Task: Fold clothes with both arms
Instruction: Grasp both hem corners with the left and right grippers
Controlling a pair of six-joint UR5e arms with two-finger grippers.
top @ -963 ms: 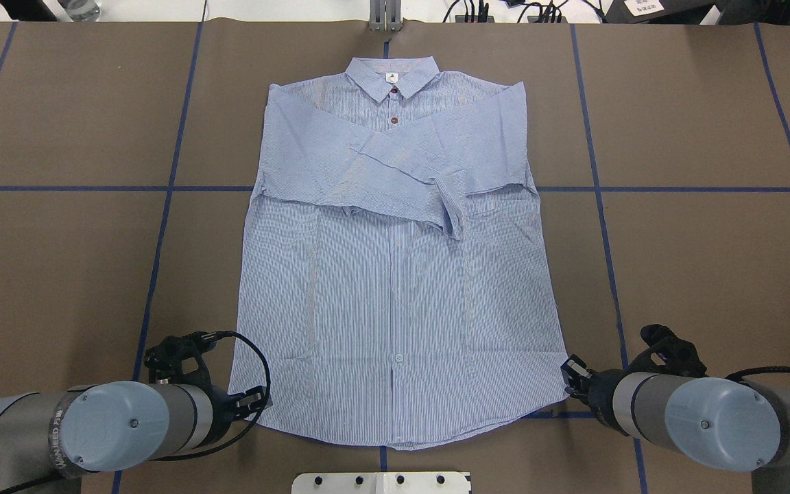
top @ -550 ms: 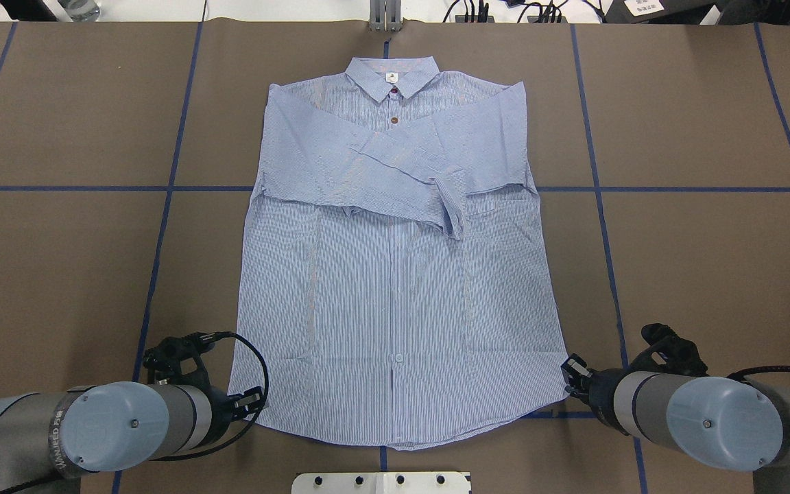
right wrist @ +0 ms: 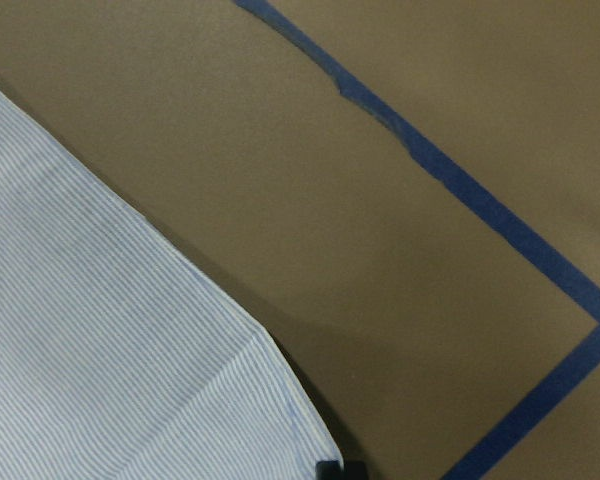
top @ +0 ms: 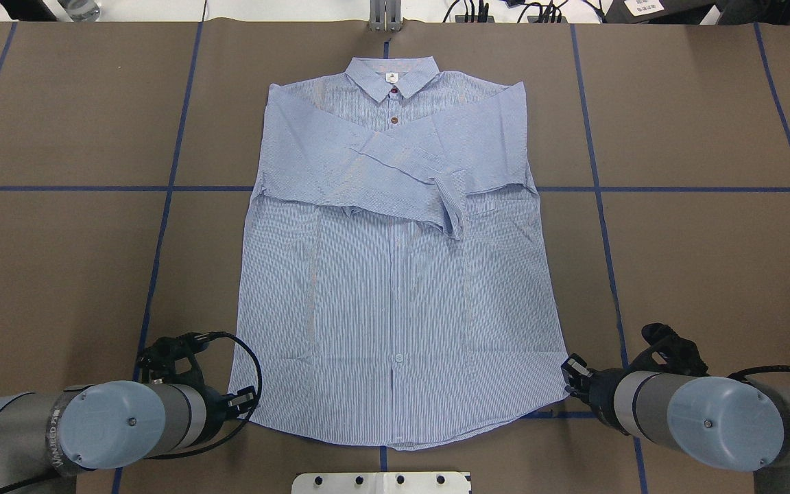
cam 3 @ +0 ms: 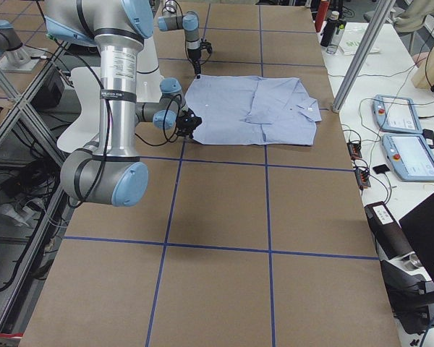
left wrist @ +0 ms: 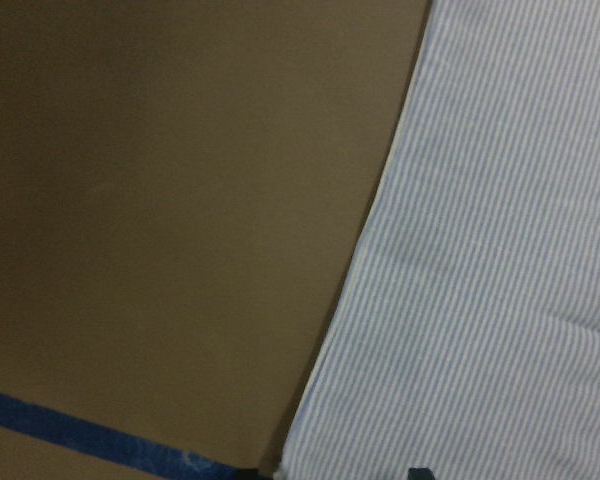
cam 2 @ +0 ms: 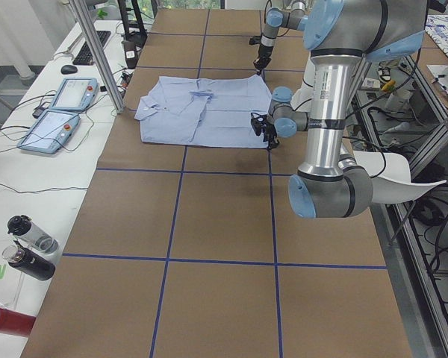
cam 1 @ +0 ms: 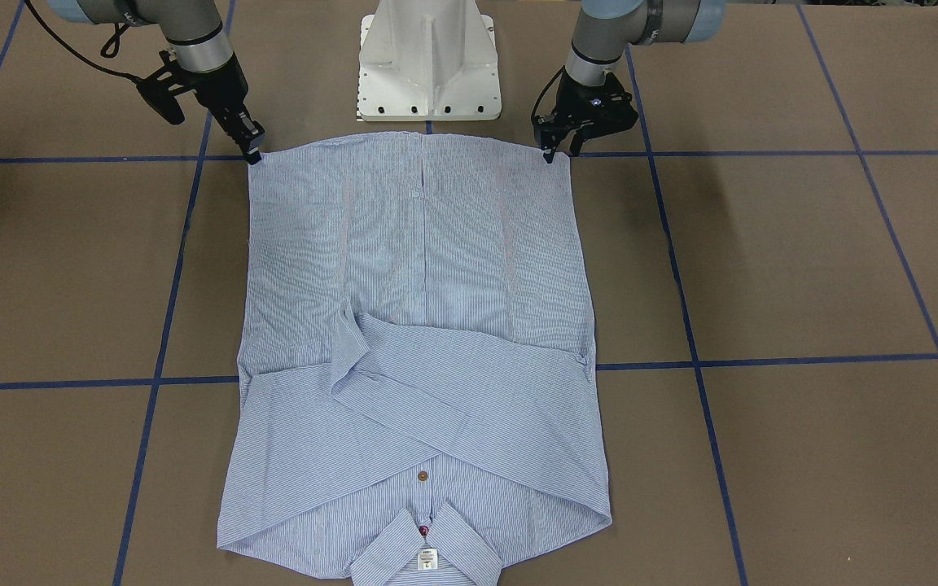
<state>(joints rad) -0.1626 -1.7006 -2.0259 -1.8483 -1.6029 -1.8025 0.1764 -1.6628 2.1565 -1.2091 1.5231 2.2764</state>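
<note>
While the shirt (cam 1: pixel 420 268) lies flat on the table (cam 1: pixel 803 268), sleeves crossed, you see the left gripper (cam 1: pixel 558 152) and right gripper (cam 1: pixel 254 152) at its hem corners; the right is clamped, the left still closing.

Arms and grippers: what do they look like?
Left arm and right arm: silver-grey tubes, pale blue round joint caps, printed lettering. Left gripper and right gripper: black, two slim fingers, black cables looping at the wrists.
</note>
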